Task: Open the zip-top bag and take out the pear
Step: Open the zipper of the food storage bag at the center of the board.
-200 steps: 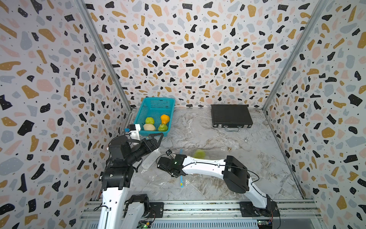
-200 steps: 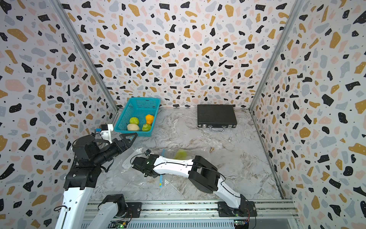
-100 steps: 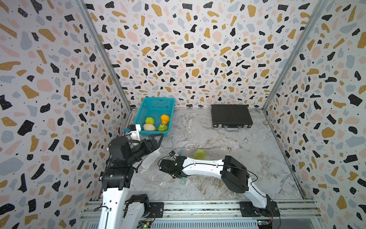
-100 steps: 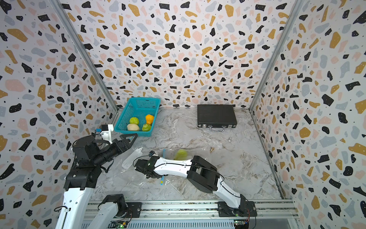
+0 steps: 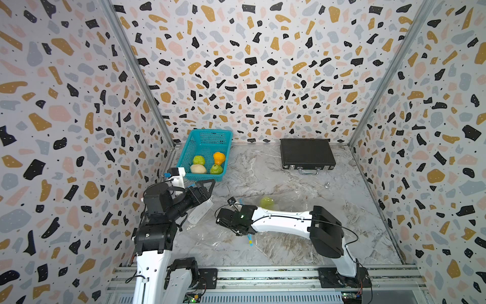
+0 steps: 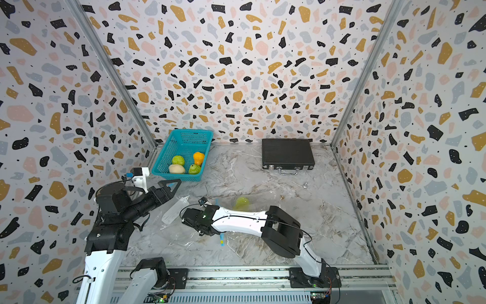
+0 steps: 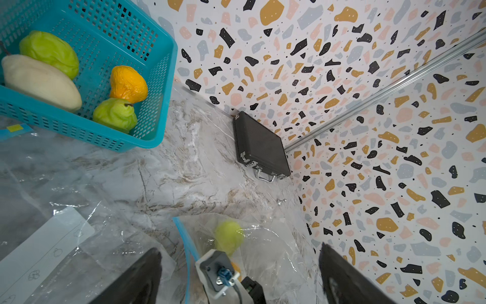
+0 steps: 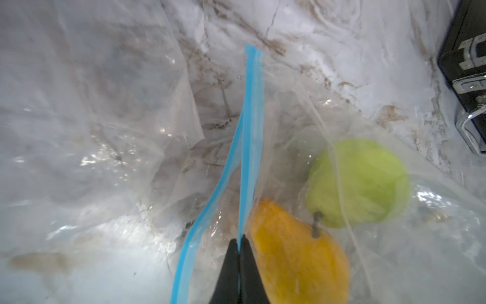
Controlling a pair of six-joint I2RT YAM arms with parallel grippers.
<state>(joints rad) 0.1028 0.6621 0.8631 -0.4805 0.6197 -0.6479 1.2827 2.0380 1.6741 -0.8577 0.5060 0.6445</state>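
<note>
Top views / right hand: the right hand (image 5: 234,223) sits low over the zip-top bag (image 5: 289,201) in the middle of the surface (image 5: 263,168). Its fingertips are hidden under the wrist.
Top views / pear: the green pear (image 5: 267,202) lies inside the bag, just behind the right forearm, toward the back wall from that hand.
Top views / zip axis: the blue zip strip (image 5: 249,239) runs roughly front to back beneath the right hand.
Top views / left hand: the left hand (image 5: 206,185) is spread wide and raised near the teal basket (image 5: 210,139), apart from the bag.
Left wrist / bearing: the pear (image 7: 228,237) lies straight ahead between the spread fingers (image 7: 142,276), just right of the strip (image 7: 181,237).
Right wrist / grip: the fingers (image 8: 228,271) are pressed together, pinching one lip of the strip (image 8: 249,118). The other lip bows away, so the mouth gapes near the hand.
Right wrist / contents: an orange fruit (image 8: 297,255) lies just beside the fingers, with the pear (image 8: 360,184) farther in, stem toward the hand.
Judgement / nearer arm: the right arm is at the bag but occupied. The free left arm would likely have to reach for the loose lip.
</note>
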